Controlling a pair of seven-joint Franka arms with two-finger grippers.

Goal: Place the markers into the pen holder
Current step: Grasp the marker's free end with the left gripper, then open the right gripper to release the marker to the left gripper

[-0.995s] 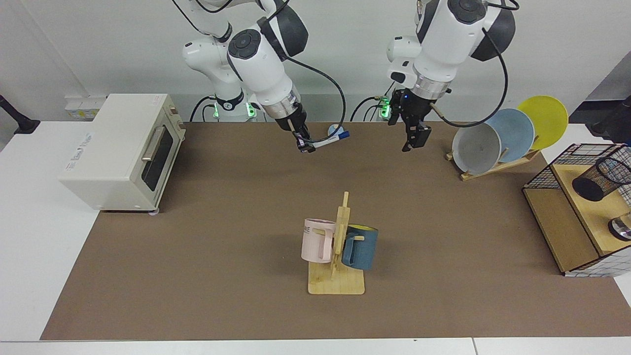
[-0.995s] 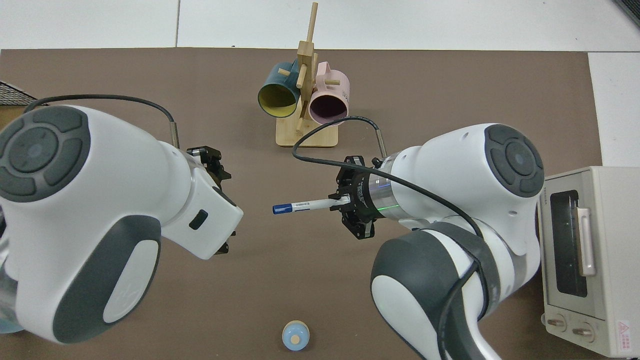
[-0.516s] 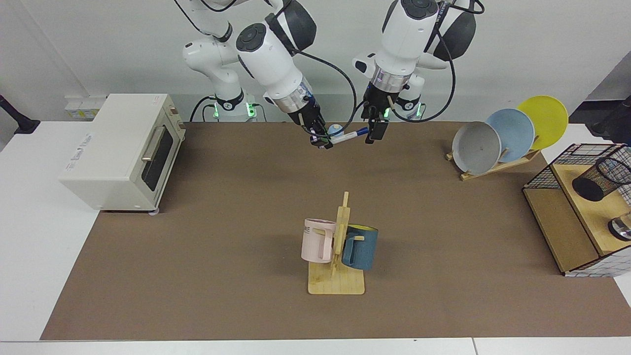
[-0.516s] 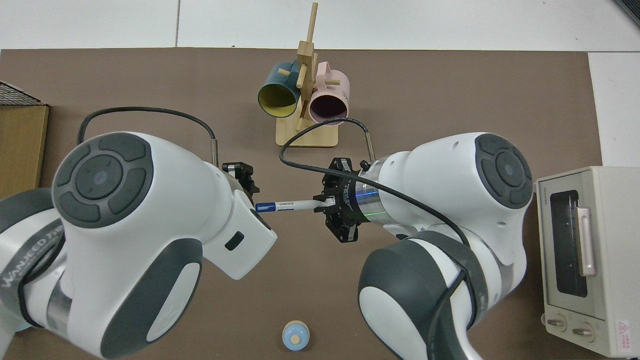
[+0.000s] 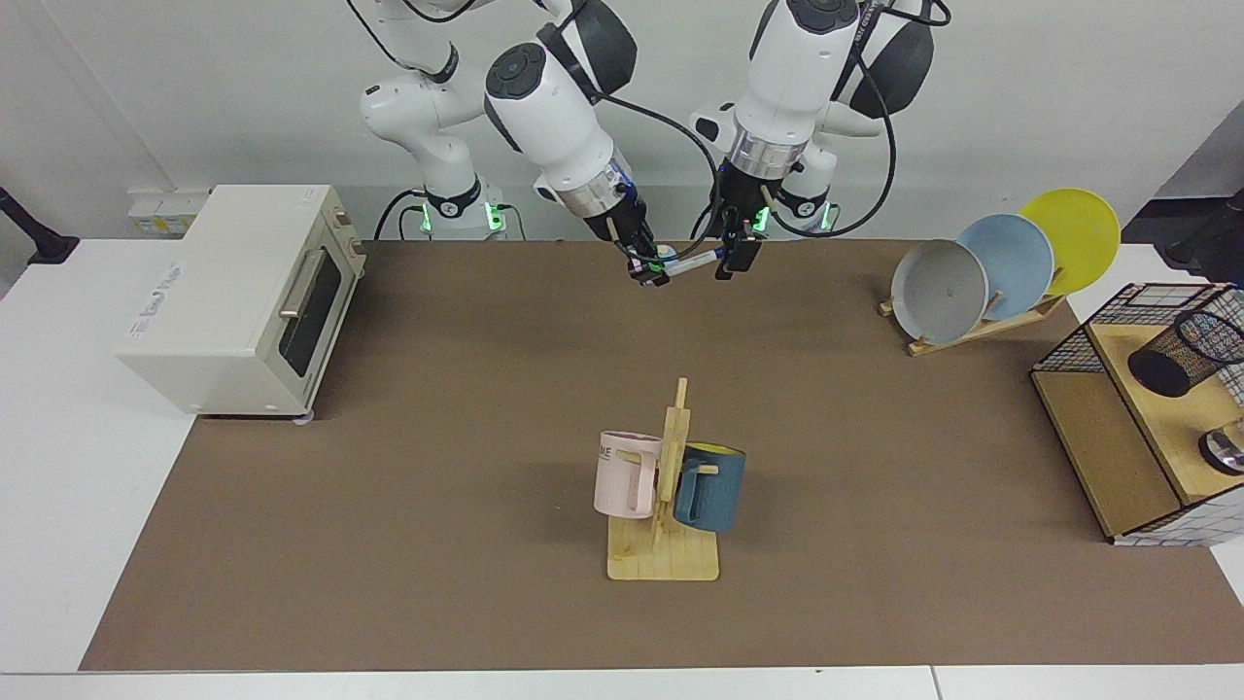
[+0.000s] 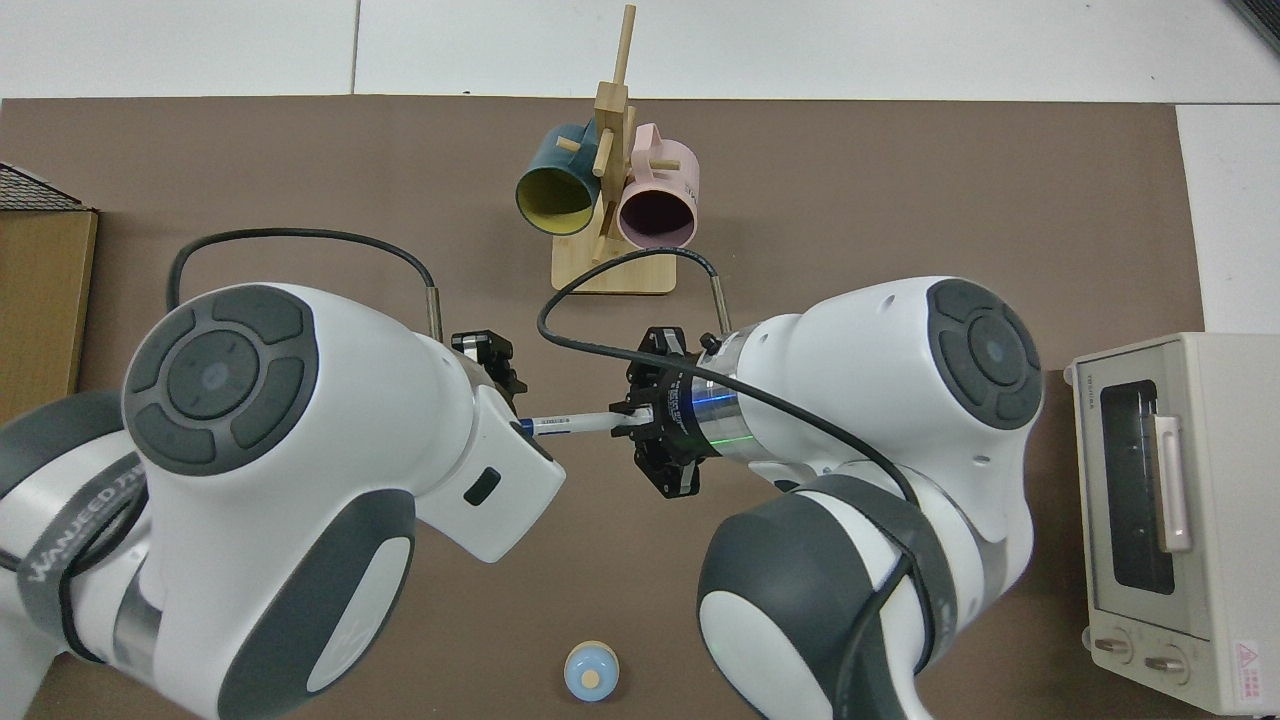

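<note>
Brown mat: covers the desk (image 5: 389,544); both arms work above its far edge, near their bases.
Marker: (image 5: 692,262) white barrel, blue cap, held in the air, nearly level, spanning the gap between the two claws; in the top view (image 6: 570,424) the barrel and a bit of the cap show, the cap end running under the left arm's wrist.
Right claw: (image 5: 649,274) clamped on the marker's tail end; seen from above (image 6: 632,420) the barrel comes straight out of it.
Left claw: (image 5: 731,259) at the marker's cap end, fingers pointing down on either side of the cap; whether they press on it, cannot tell. Top view shows only its tip (image 6: 492,358) past the wrist.
Pen holder: (image 5: 1178,356) black mesh cup, standing upright on the wooden shelf (image 5: 1157,408) at the desk's edge on the left arm's side, well apart from the marker.
Other items: mug rack (image 5: 665,544) with pink and blue mugs mid-desk; toaster oven (image 5: 233,301); plate rack (image 5: 1001,267) with grey, blue and yellow plates; small blue round object (image 6: 590,672) near the arm bases.
</note>
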